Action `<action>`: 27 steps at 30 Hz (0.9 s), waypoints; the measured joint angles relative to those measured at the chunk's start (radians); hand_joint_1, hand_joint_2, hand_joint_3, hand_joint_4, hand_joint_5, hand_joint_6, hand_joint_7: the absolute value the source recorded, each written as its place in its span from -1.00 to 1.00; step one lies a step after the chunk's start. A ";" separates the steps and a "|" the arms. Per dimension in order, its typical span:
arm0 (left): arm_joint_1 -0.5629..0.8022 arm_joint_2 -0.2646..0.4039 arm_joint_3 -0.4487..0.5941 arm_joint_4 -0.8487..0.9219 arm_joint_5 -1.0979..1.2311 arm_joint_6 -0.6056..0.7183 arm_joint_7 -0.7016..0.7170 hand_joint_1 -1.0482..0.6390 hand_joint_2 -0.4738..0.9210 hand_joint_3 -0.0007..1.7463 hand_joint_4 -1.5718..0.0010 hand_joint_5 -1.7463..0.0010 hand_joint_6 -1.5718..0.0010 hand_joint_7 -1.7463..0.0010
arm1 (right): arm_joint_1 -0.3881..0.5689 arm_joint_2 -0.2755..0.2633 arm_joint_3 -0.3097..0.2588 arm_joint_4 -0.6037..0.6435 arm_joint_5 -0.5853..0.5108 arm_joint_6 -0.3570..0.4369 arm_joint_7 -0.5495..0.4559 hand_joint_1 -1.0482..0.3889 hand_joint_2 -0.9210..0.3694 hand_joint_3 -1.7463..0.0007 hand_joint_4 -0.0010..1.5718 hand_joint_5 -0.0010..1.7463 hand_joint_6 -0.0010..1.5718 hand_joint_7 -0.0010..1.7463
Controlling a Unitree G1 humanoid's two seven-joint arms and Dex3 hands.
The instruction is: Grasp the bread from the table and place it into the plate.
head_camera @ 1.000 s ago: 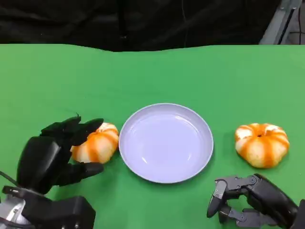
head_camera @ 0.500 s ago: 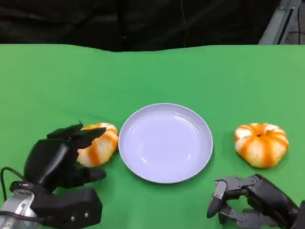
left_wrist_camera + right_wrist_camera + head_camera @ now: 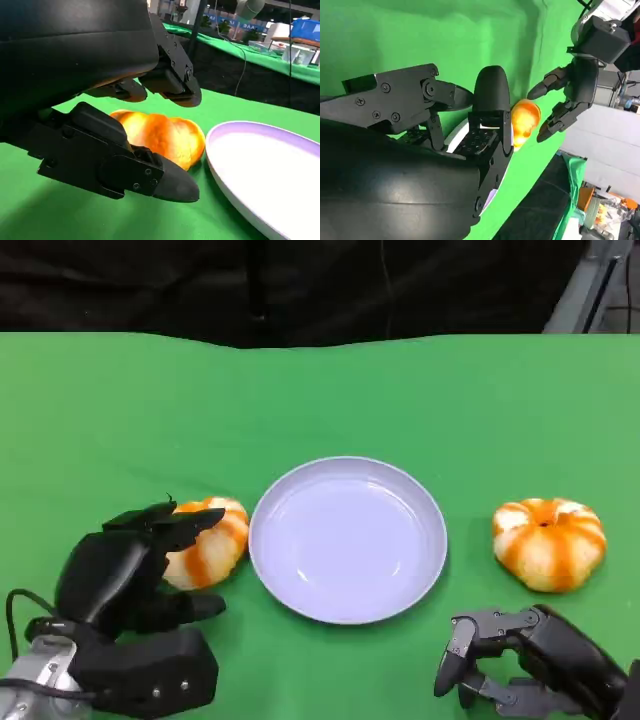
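Bread (image 3: 205, 540) lies on the table between the left hand's (image 3: 125, 575) spread fingers (image 3: 172, 82), not yet grasped.

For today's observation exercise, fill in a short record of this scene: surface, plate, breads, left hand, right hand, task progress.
surface: green table
plate: pale, empty, at the middle
left bread: orange-striped, on the table beside the plate's left rim
right bread, on the table, apart from the plate
left hand: open, fingers either side of the left bread, not closed on it
right hand: low near the table edge, holding nothing
progress: no bread in the plate yet
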 measured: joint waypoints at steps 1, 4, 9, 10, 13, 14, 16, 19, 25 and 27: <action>0.000 0.000 0.000 0.001 0.000 0.000 0.000 -0.78 1.00 -0.83 0.51 1.00 0.32 1.00 | 0.000 0.000 0.000 0.000 0.000 0.000 0.000 0.36 -1.00 0.45 -0.08 0.80 0.03 0.21; 0.000 0.000 -0.001 0.001 0.000 0.000 0.000 -0.78 1.00 -0.83 0.51 1.00 0.32 1.00 | 0.000 0.000 0.000 0.000 0.000 0.000 0.000 0.36 -1.00 0.45 -0.08 0.80 0.03 0.21; 0.000 0.000 -0.002 0.001 -0.001 0.000 0.000 -0.78 1.00 -0.83 0.51 1.00 0.32 1.00 | 0.000 0.000 0.000 0.000 0.000 0.000 0.000 0.36 -1.00 0.45 -0.08 0.80 0.03 0.21; 0.000 0.000 -0.002 0.001 -0.001 0.000 0.000 -0.78 1.00 -0.83 0.50 0.99 0.32 1.00 | 0.000 0.000 0.000 0.000 0.000 0.000 0.000 0.36 -1.00 0.46 -0.08 0.79 0.03 0.21; -0.038 -0.018 -0.011 0.062 0.000 0.015 0.000 -0.75 1.00 -0.83 0.47 0.98 0.34 1.00 | 0.003 -0.002 -0.001 -0.004 0.000 0.000 -0.001 0.38 -0.98 0.45 -0.08 0.79 0.04 0.21; -0.063 -0.029 -0.015 0.103 0.000 0.029 0.001 -0.74 1.00 -0.83 0.46 0.98 0.34 1.00 | 0.004 -0.002 0.000 -0.010 0.000 0.001 0.000 0.38 -0.98 0.45 -0.08 0.79 0.04 0.21; -0.104 -0.046 -0.027 0.163 0.000 0.043 0.001 -0.72 1.00 -0.85 0.45 0.98 0.34 1.00 | 0.004 -0.002 0.000 -0.019 0.000 0.001 -0.001 0.39 -0.98 0.45 -0.07 0.79 0.05 0.21; -0.147 -0.063 -0.034 0.208 0.000 0.044 0.003 -0.71 1.00 -0.86 0.45 0.98 0.34 1.00 | 0.005 -0.002 0.000 -0.022 0.000 0.008 -0.002 0.39 -0.97 0.44 -0.07 0.79 0.05 0.21; -0.166 -0.073 -0.048 0.254 -0.001 0.042 0.012 -0.68 1.00 -0.88 0.43 0.98 0.34 1.00 | 0.007 -0.002 0.000 -0.022 0.001 0.011 -0.002 0.40 -0.97 0.43 -0.07 0.78 0.04 0.21; -0.168 -0.076 -0.051 0.271 -0.002 0.042 0.012 -0.68 1.00 -0.89 0.42 0.98 0.33 1.00 | 0.007 -0.002 0.000 -0.022 0.000 0.011 -0.002 0.40 -0.97 0.43 -0.07 0.78 0.05 0.21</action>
